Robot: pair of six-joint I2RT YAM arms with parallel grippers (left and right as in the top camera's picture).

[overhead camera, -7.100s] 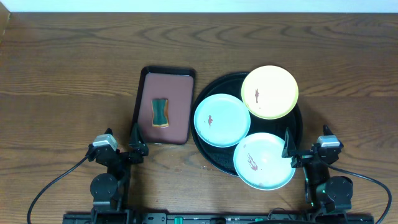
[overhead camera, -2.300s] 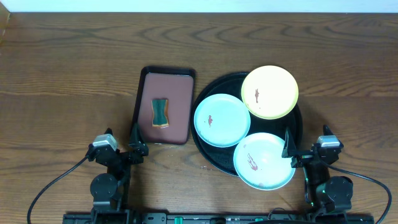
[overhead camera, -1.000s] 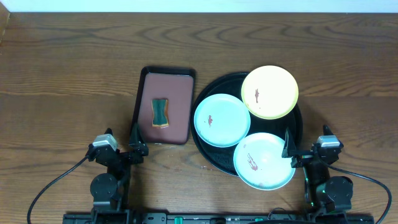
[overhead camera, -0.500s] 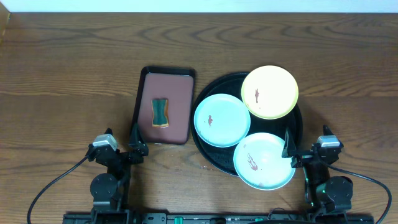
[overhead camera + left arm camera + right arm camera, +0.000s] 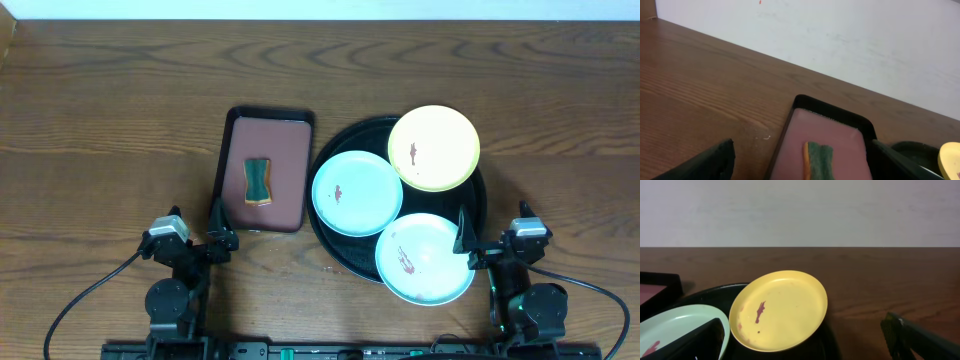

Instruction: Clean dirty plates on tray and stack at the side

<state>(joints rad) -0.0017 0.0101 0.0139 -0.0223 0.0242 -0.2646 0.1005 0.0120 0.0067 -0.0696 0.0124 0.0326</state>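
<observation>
Two hands rest low in the overhead view, both released with nothing between their fingers. The left hand point(image 5: 222, 232) sits at lower left with its jaws spread wide, just below the bottom edge of a rectangular reddish-brown tray point(image 5: 285, 170). Its wrist view shows the two dark fingers far apart at the bottom corners. The right hand point(image 5: 468, 245) sits at lower right, equally spread, right beside the lower mint plate point(image 5: 424, 258). Whether a finger touches that plate's edge cannot be told.

That plate lies at the bottom of the round black tray point(image 5: 345, 140), overhanging its lower rim, with a red-brown smear left of its middle. A second mint plate point(image 5: 357, 193) lies on the tray's left part with a small smear left of its centre. The yellow plate point(image 5: 433, 148) sits at the tray's upper right, over the rim. In the right wrist view it looks tilted, and it carries a dark red smear.

On the rectangular tray, just left of the black one, lies a green-and-orange sponge point(image 5: 257, 180). Everything stands on a brown wood-grain surface point(image 5: 120, 120).
</observation>
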